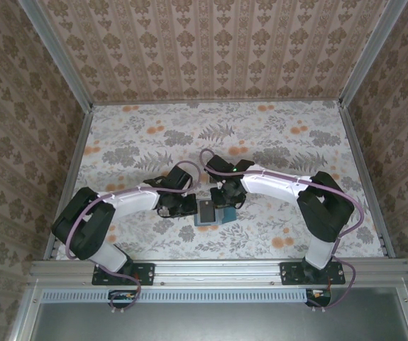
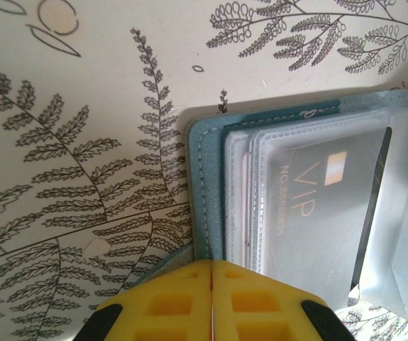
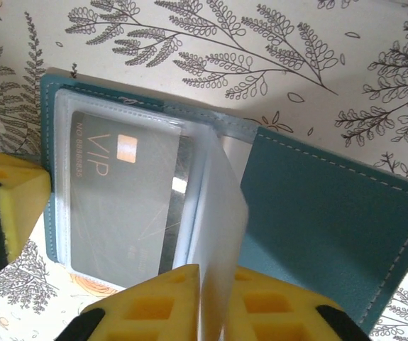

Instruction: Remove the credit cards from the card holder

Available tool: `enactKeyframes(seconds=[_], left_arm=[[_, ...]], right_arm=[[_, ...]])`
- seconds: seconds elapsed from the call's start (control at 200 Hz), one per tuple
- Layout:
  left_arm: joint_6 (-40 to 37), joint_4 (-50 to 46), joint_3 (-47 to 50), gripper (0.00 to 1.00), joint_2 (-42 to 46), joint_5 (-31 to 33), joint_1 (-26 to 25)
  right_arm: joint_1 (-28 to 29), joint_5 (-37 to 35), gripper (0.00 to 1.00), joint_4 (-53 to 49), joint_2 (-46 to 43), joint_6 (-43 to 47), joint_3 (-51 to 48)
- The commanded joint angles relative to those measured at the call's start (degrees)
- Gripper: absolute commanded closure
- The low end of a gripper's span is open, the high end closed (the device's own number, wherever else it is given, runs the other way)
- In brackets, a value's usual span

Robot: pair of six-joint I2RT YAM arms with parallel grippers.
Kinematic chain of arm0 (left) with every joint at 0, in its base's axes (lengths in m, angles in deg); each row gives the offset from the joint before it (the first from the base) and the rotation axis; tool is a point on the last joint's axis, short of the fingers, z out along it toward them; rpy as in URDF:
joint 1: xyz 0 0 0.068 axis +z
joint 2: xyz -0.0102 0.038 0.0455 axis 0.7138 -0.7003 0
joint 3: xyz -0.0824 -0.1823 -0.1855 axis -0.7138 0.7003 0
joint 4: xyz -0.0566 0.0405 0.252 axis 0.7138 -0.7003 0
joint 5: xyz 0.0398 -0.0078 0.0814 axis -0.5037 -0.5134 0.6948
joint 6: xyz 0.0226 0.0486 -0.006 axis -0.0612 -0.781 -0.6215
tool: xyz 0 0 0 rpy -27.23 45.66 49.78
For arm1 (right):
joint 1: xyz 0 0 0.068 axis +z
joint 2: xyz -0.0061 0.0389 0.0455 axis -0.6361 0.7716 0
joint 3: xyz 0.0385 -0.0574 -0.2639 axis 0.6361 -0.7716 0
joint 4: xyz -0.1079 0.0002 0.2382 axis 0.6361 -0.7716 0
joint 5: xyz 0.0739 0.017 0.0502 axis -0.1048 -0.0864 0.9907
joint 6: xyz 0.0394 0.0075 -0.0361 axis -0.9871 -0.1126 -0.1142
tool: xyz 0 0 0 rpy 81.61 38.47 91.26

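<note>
Open card holder (image 1: 221, 219) lying flat on the fern-and-flower-printed worktop (image 1: 296, 142), low in the middle of the overhead view, between the two arms' wrists. In the right wrist view the card holder (image 3: 324, 213) is spread like a book: a bare teal panel with pale stitching to the right, and to the left a panel bearing a stack of plastic pockets. The top pocket holds a dark credit card (image 3: 118, 206) lettered "VIP", with a small gold chip. It lies wholly inside the holder, and whether further cards sit beneath it cannot be told through the hazy plastic. One clear sleeve (image 3: 221, 206) stands up from the spine, its free edge nipped between the yellow fingers (image 3: 154, 305) of the right gripper (image 3: 214, 277) at the lower edge of the frame. In the left wrist view the same credit card (image 2: 310, 213) shows under the pockets at right of centre, beside the stitched teal border of the card holder (image 2: 205, 185). The left gripper (image 2: 211, 270), at the bottom of that frame, has its fingers (image 2: 168, 305) pressed together at the holder's left edge. They appear to rest on or pinch the cover there, though the contact itself is hidden.
</note>
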Motion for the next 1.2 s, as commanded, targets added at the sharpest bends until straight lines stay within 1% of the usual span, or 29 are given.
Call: enactKeyframes(seconds=[0.0, 0.09, 0.145, 0.295, 0.36, 0.455, 0.59, 0.81, 0.96, 1.195], left_arm=[[-1.5, -2.8, -1.0, 0.91, 0.5, 0.5, 0.2], [-1.5, -3.6, -0.9, 0.91, 1.4, 0.9, 0.2], [-1.5, -4.0, -1.0, 0.90, 2.0, 0.9, 0.3], [-1.6, -5.5, -1.9, 0.90, 3.4, 1.3, 0.1], [-1.6, -6.0, -2.7, 0.90, 3.8, 1.3, -0.2], [-1.6, -6.6, -3.9, 0.90, 3.8, 1.4, -0.7], [-1.2, -6.4, -5.6, 0.90, 2.9, 1.3, -2.0], [-0.2, -3.9, -7.3, 0.90, -0.6, 0.1, -3.8], [0.0, -2.6, -7.6, 0.90, -2.5, -0.5, -4.3], [0.1, -1.8, -6.7, 0.90, -3.1, -0.5, -4.3]], right_arm=[[0.2, -3.7, 0.78, -3.5, -1.9, 0.2, -0.9], [0.2, -6.0, 0.72, -4.8, -1.7, 0.7, -0.9], [0.2, -7.9, 0.66, -5.8, -1.5, 1.0, -0.9], [0.2, -11.7, 0.55, -7.2, -1.1, 1.8, -1.5], [0.2, -12.8, 0.52, -7.1, -0.5, 2.0, -2.0], [0.2, -13.4, 0.49, -6.6, 0.7, 2.2, -2.7], [0.2, -13.2, 0.49, -6.5, 1.4, 2.1, -3.2], [0.2, -12.6, 0.51, -7.0, -0.4, 2.4, -2.7], [0.2, -10.8, 0.52, -6.9, -2.6, 2.1, -2.3], [0.2, -8.9, 0.55, -7.2, -5.4, 1.6, -0.9]])
